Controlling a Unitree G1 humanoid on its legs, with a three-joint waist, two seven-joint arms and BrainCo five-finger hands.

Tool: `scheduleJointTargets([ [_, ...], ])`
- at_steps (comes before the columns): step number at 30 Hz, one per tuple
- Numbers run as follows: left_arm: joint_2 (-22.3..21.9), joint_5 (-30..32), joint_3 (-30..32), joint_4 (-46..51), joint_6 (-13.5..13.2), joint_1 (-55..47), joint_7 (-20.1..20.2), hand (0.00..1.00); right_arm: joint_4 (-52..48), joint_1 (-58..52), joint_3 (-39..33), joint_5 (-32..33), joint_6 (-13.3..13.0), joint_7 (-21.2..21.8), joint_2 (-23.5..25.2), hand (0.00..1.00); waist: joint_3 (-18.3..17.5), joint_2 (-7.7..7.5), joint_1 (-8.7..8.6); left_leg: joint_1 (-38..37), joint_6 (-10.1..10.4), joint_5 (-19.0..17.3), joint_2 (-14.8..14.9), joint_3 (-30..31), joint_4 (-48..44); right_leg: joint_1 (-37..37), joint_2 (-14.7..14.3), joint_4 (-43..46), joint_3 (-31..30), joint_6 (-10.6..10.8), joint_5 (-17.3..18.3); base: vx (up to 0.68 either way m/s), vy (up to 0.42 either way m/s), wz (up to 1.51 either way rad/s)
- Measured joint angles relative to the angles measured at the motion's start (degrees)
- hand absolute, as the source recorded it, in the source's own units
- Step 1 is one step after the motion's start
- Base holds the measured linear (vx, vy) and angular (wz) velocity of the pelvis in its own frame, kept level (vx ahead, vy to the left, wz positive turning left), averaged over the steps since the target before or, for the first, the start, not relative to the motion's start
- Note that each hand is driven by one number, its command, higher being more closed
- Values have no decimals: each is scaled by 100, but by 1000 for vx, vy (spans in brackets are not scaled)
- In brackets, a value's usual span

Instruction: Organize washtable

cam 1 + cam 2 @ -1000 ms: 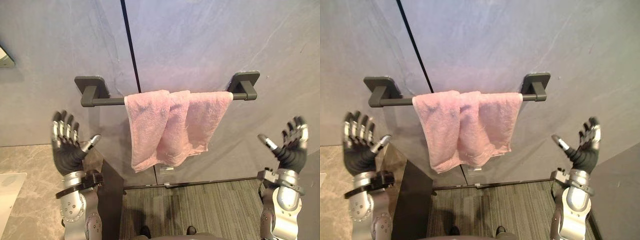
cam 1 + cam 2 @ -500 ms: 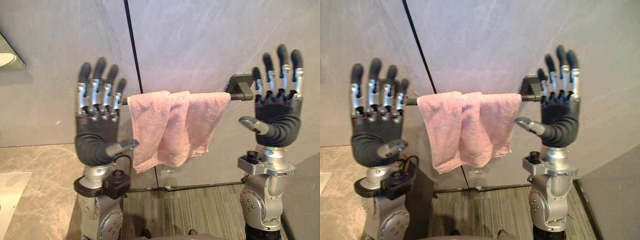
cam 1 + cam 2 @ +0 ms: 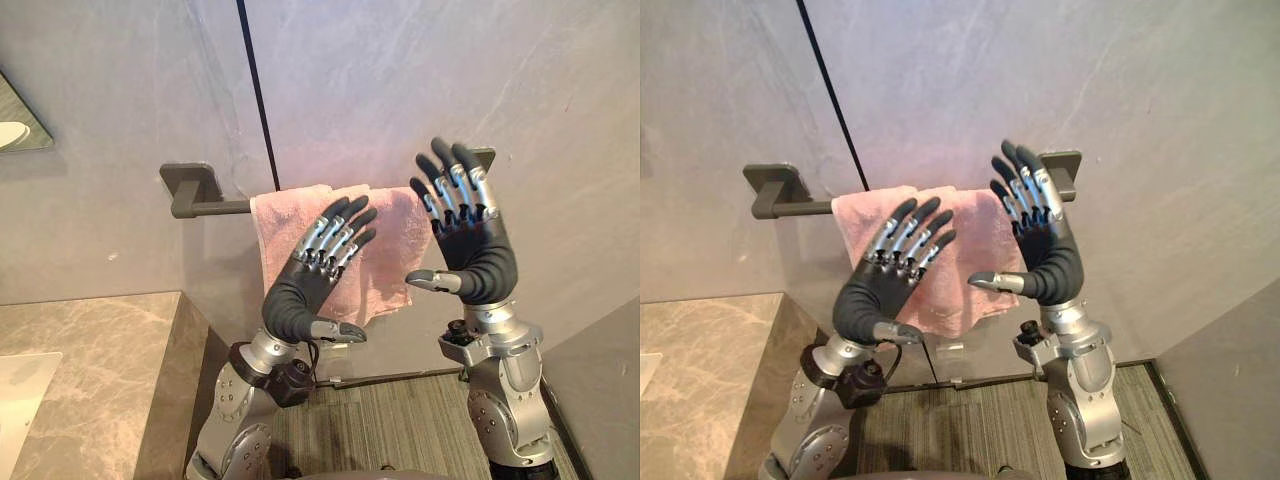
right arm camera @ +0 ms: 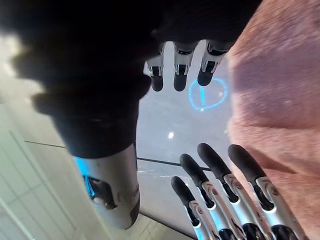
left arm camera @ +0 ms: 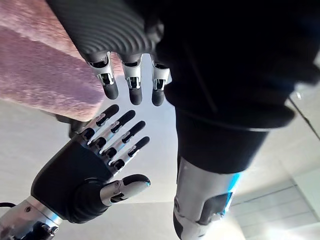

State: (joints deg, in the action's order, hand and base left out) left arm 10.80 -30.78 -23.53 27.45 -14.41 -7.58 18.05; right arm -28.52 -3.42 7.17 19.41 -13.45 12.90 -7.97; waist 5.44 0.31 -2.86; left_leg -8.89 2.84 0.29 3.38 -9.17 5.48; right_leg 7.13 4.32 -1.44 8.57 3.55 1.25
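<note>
**Hands (image 3: 300, 290) raised and spread before the pink towel (image 3: 283, 218)**

Left hand, palm outward and fingers straight and slightly fanned, is held up in front of the towel's lower middle, tilted toward the right hand (image 3: 478, 258). Its thumb sticks out to the side and it holds nothing. The right hand stands more upright just beside it, fingers straight and apart, thumb pointing toward the left hand, also empty. Its fingertips (image 3: 445, 165) reach up to the level of the towel bar (image 3: 220, 207), covering the towel's right part and most of the right-hand bracket.

The towel hangs bunched over the dark bar, which is fixed to a grey stone-look wall (image 3: 400, 80). Whether either hand touches the cloth cannot be told. In the left wrist view both hands face the towel (image 5: 45, 75) side by side, with open space between them.

A marble-patterned washtable top (image 3: 90, 340) lies lower left, and striped carpet (image 3: 400, 425) covers the floor below the towel.
</note>
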Motion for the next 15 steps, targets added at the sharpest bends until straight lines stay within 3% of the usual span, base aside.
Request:
scheduleJointTargets([
  [12, 75, 676, 187, -1277, 173, -19, 77, 0, 870, -125, -46, -391, -7, 239, -158, 0, -155, -26, -121, 6, -15, -11, 8, -82, 0, -56, -10, 11, -89, 5, -8, -8, -4, -3],
  [15, 61, 867, 264, -1431, 176, -19, 64, 0, 1345, -180, -41, -603, 156, 240, -163, 0, -158, -26, -106, 15, -15, -11, 8, -73, 0, -73, -10, 11, -86, 5, -8, -38, -12, 1],
])
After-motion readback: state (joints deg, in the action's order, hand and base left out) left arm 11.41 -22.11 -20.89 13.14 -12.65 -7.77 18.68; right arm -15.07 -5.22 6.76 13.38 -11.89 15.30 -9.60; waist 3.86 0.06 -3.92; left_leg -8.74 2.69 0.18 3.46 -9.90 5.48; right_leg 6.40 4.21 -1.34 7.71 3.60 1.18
